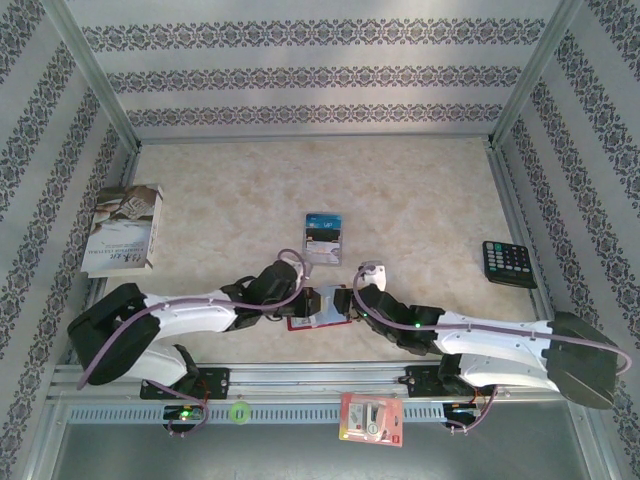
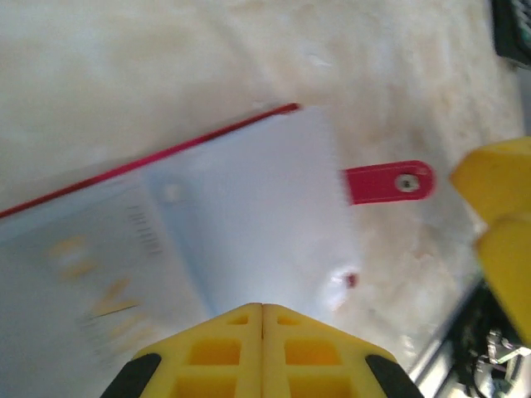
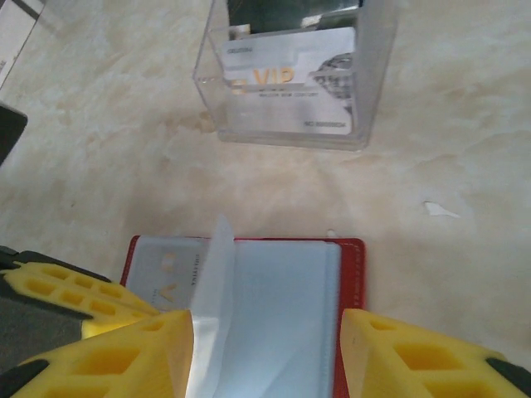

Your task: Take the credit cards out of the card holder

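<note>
So the small red leather-like folding card holder lies open on the beige marbled tabletop, right at the near edge between both arms, with its red snap tab sticking out flat. Left gripper is clenched, yellow fingers pressed together over the grey-blue inner pockets. Right gripper is released, jaws apart on either side of a clear pocket leaf that stands up (not pinched, as far as I can see). One pale credit card with gold lettering sits in the holder's left pocket. Another pale VIP card stands in the clear plastic box-shaped stand just beyond.
</note>
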Robot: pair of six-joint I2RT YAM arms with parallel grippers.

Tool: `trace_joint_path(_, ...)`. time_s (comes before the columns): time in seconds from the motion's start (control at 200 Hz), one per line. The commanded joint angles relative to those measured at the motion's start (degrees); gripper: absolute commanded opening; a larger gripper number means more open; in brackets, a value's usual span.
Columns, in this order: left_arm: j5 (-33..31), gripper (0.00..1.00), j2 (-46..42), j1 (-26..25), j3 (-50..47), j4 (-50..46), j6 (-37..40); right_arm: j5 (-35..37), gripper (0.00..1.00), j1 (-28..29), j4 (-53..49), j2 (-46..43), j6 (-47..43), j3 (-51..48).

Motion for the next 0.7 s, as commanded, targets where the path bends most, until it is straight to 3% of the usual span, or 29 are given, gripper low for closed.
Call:
trace_joint_path(0.0,3.77,0.11,5.69,-2.89,4.45,-1.96,1.87,3.90,0.50,0.47,-3.74,-3.75,1.32,-0.95)
trace_joint_path(0.155,8.77,0.12,13.06,-4.50,9.54,-2.42,2.67,4.42,0.50,0.04,-6.08,-8.54,1.64,-4.02)
trace_joint_path(0.3,10.51,0.22,9.84,-4.47,8.38,1.86,2.13,3.10,0.50,-1.04,-7.00,-10.40,1.53,-4.47)
trace_joint_path(0.38,7.31,0.27,4.04,-4.35,5.64,3.20,1.52,1.35,0.49,-1.82,-6.52,-9.99,1.02,-4.17)
trace_joint_path(0.43,4.36,0.28,-0.10,-3.96,3.86,2.33,1.62,-1.10,0.43,-2.64,-5.63,-9.04,-0.33,-3.57)
trace_joint_path(0.56,-5.84,0.28,-12.54,-0.96,-0.23,-8.29,3.19,-10.26,0.23,-4.27,-2.76,-3.90,-6.38,1.25)
trace_joint_path(0.695,-9.61,0.29,-19.93,3.72,-4.96,-15.59,4.52,-18.69,0.19,-4.49,-1.65,4.70,-9.39,6.83)
